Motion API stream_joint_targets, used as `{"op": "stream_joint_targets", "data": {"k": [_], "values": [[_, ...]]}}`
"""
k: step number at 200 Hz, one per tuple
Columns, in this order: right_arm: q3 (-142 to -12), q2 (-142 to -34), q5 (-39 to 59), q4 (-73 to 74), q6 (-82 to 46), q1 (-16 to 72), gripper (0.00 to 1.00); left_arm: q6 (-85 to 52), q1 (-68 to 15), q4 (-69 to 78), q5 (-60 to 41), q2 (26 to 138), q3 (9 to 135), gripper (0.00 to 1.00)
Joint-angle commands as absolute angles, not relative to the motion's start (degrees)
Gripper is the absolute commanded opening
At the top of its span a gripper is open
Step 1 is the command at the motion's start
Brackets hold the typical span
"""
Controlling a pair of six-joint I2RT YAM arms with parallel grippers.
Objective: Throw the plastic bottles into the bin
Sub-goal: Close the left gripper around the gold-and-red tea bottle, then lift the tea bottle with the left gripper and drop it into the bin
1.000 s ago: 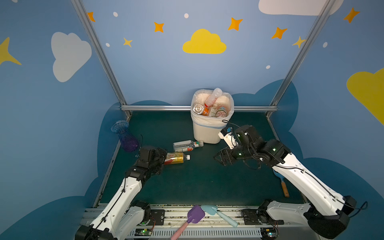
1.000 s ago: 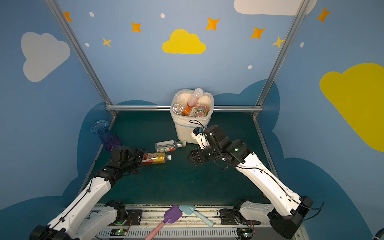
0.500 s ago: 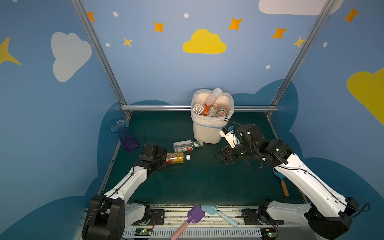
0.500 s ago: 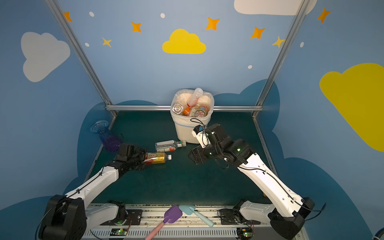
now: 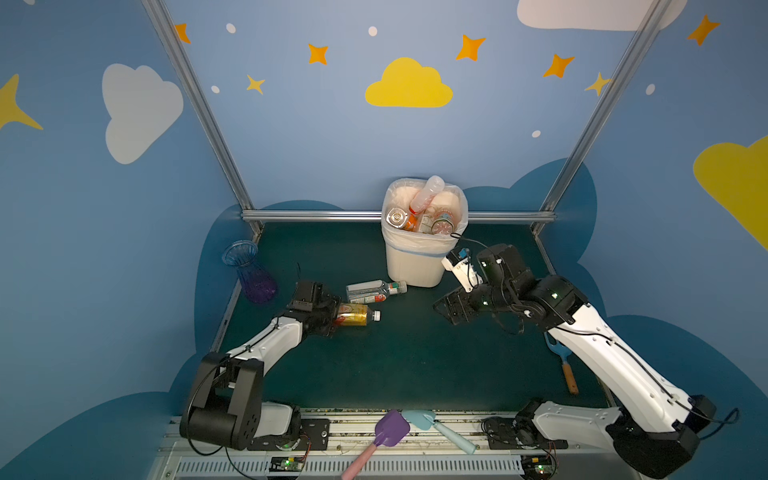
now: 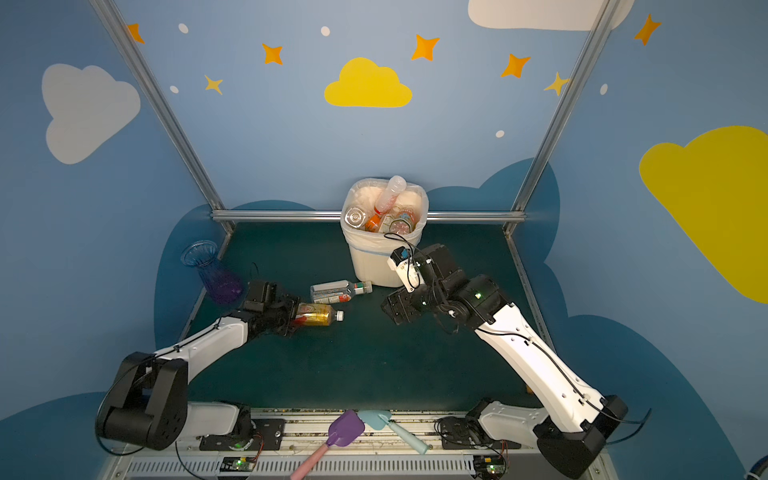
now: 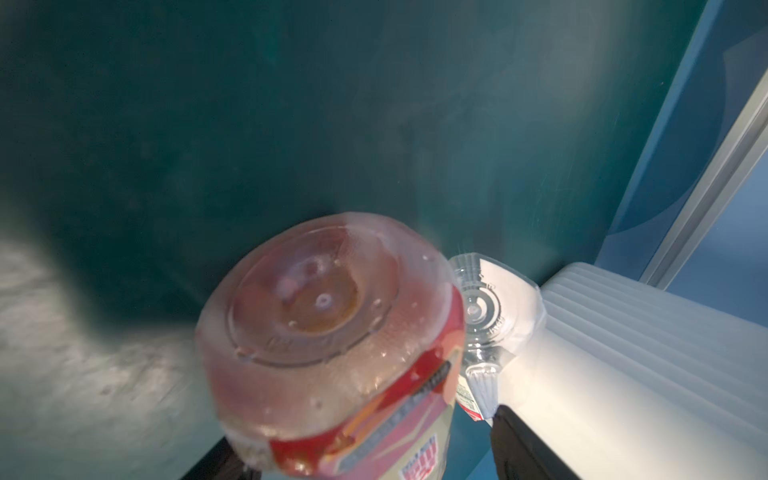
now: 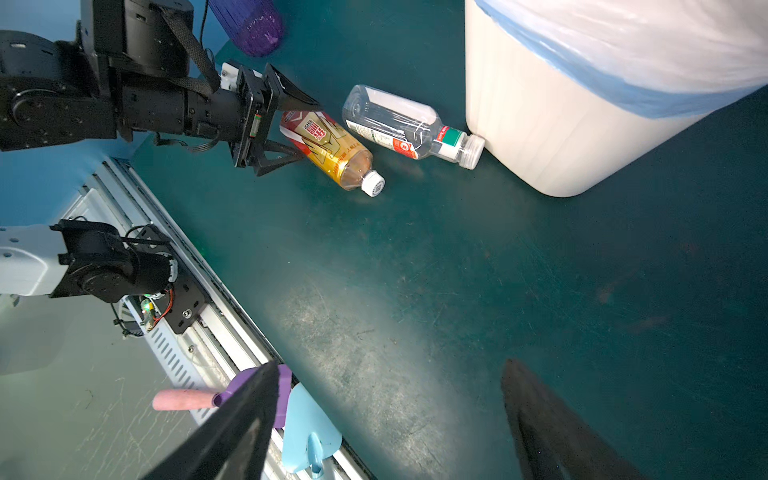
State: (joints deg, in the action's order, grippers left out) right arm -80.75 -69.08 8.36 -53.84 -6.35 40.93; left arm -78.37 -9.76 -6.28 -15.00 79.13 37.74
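Amber tea bottle [image 5: 353,314] lying on the green surface [image 5: 395,365], base between the left gripper [image 8: 307,129] jaws (contact unclear), clear bottle [image 5: 372,291] just beside it, cap at the bottle-filled bin [image 5: 411,266], right gripper [image 5: 444,311] hovering nearby, jaws spread, empty.

We see the left arm [image 5: 274,336] stretched low along the tabletop's [image 5: 415,365] left side, left gripper [image 5: 336,316] horizontal, jaws parted. The right arm [image 5: 615,357] is raised, right gripper [image 5: 446,309] angled downward, jaws wide, empty.
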Motion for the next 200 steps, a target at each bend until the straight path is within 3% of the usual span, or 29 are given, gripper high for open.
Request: {"op": "stream_joint_targets", "data": {"k": [1, 42, 69, 95, 138, 200], "values": [[-81.8, -69.0, 7.7, -54.2, -5.1, 39.9, 0.85, -76.2, -9.5, -6.4, -16.2, 81.2, 39.5, 0.82], [-81.3, -68.4, 7.9, -54.1, -5.0, 38.0, 0.85, -73.9, -8.1, -6.3, -19.4, 85.3, 40.7, 0.79], [-81.2, -68.2, 8.1, -54.1, -5.1, 37.1, 0.85, -71.6, -6.9, -6.3, -23.0, 88.2, 41.9, 0.68], [-81.2, -68.1, 7.9, -54.2, -5.5, 36.7, 0.85, -70.5, -6.5, -6.5, -23.8, 88.6, 42.5, 0.65], [-80.9, -67.3, 6.9, -53.5, -6.8, 36.6, 0.85, -66.1, -5.2, -11.7, -22.8, 85.4, 44.9, 0.58], [-80.8, -65.7, 4.5, -52.5, -8.7, 36.3, 0.85, -56.9, -1.6, -25.3, -18.3, 74.4, 52.5, 0.57]]}}
